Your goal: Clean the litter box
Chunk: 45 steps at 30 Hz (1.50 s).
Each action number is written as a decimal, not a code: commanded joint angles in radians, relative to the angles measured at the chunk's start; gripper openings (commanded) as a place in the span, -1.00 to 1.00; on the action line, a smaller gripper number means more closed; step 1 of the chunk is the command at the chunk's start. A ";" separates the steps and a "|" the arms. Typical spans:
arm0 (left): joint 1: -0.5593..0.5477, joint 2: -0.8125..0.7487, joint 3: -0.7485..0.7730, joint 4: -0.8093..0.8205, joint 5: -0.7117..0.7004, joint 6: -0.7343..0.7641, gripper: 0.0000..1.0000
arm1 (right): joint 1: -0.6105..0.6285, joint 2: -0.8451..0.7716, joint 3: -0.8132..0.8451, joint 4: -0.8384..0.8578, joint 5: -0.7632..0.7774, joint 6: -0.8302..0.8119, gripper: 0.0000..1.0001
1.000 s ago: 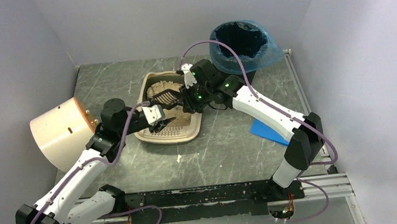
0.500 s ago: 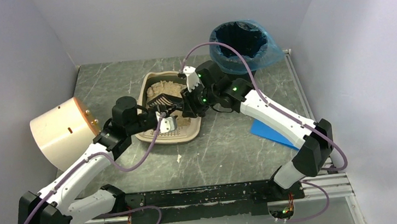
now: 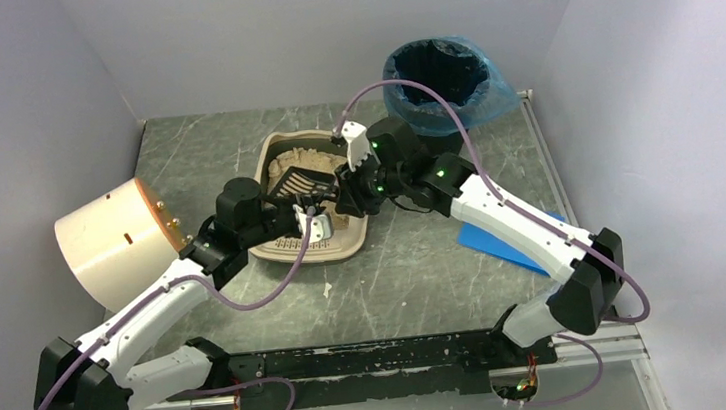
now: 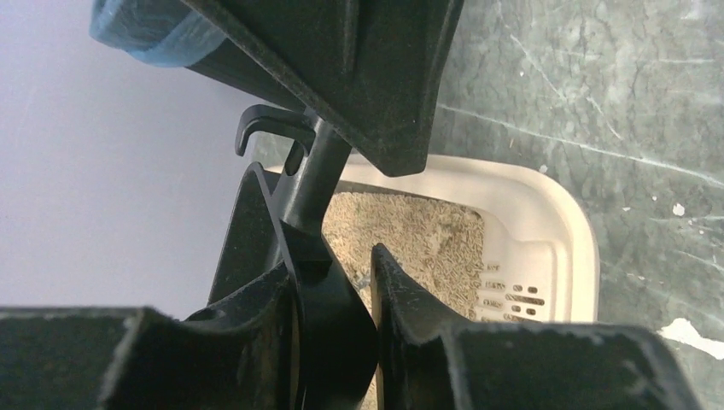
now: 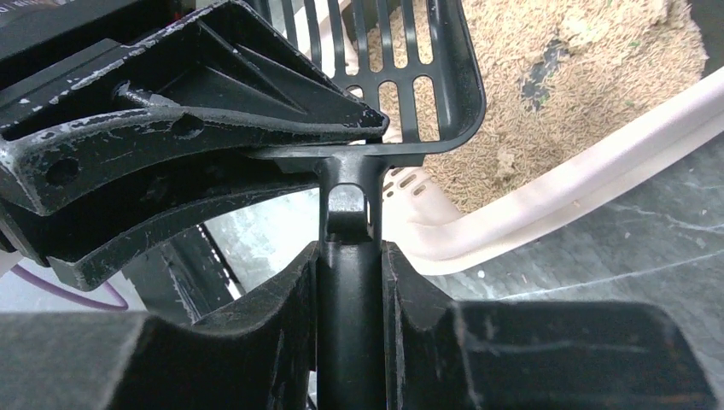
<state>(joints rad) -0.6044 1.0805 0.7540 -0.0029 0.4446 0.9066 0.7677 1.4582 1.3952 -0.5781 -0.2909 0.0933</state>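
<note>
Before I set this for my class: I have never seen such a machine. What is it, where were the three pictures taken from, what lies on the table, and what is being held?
It is two robot arms bolted at a table's near edge. The wide picture looks down from above and behind them. The two close-ups come from a camera on each wrist. On the table sit a beige litter box of sandy litter, a black bin with a blue liner, a cream drum and a blue sheet. The left tool and the right tool are both shut on one black slotted scoop, held over the box.
</note>
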 commanded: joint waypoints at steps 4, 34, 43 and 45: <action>-0.001 -0.003 -0.008 0.079 -0.040 -0.020 -0.86 | 0.001 -0.111 -0.071 0.157 0.064 0.036 -0.30; -0.001 0.007 -0.025 0.109 -0.063 -0.101 -0.38 | 0.003 -0.175 -0.168 0.210 0.059 -0.095 -1.00; -0.001 0.023 0.091 0.024 -0.205 -0.578 0.95 | 0.003 -0.162 -0.195 0.171 0.271 -0.110 -1.00; -0.001 0.051 0.149 -0.070 -0.262 -0.659 0.95 | 0.004 -0.148 -0.200 0.187 0.287 -0.117 -1.00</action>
<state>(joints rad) -0.6071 1.1007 0.7948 0.0307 0.2928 0.4976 0.7719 1.3041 1.2121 -0.4274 -0.0895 -0.0063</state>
